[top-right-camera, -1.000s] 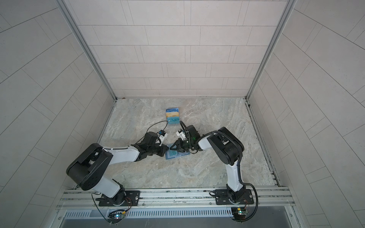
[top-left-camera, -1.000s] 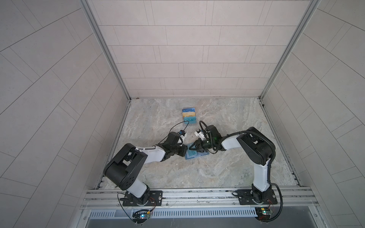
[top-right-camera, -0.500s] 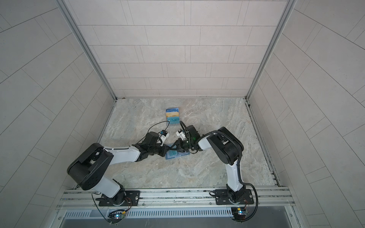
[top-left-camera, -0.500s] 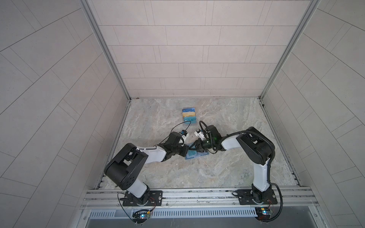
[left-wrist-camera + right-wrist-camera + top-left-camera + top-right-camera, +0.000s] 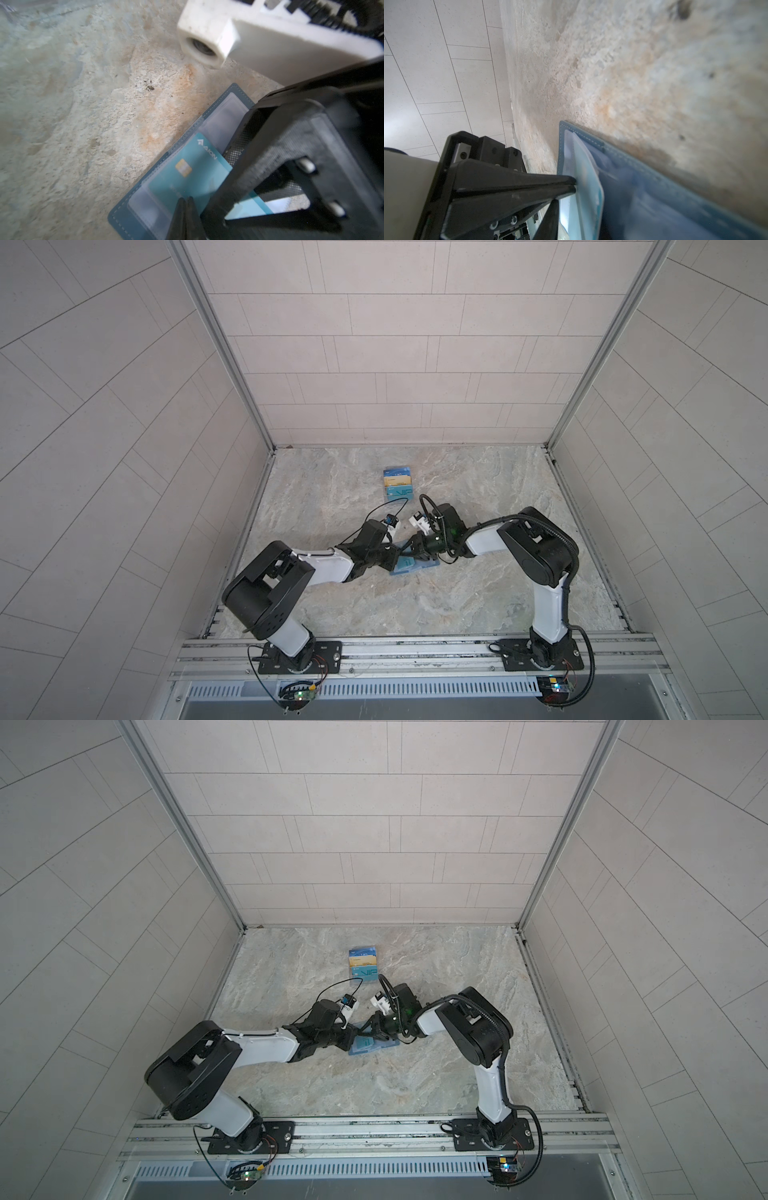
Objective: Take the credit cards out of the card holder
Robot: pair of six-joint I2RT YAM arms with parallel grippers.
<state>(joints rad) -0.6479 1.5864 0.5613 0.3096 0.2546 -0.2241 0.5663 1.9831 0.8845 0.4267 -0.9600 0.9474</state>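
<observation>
I see the card holder (image 5: 428, 567) lying open and flat near the middle of the marble table (image 5: 457, 605). A teal credit card (image 5: 193, 166) sticks partway out of a clear sleeve (image 5: 143, 197). From 9 o'clock my left gripper (image 5: 185, 204), jaws fully together, rests its tips on the holder at the card's edge. From 3 o'clock my right gripper (image 5: 411, 552) sits over the card's free end, jaws narrow; whether they pinch it I cannot tell. At 12 o'clock, well apart, a clear stand (image 5: 397, 486) shows more cards.
</observation>
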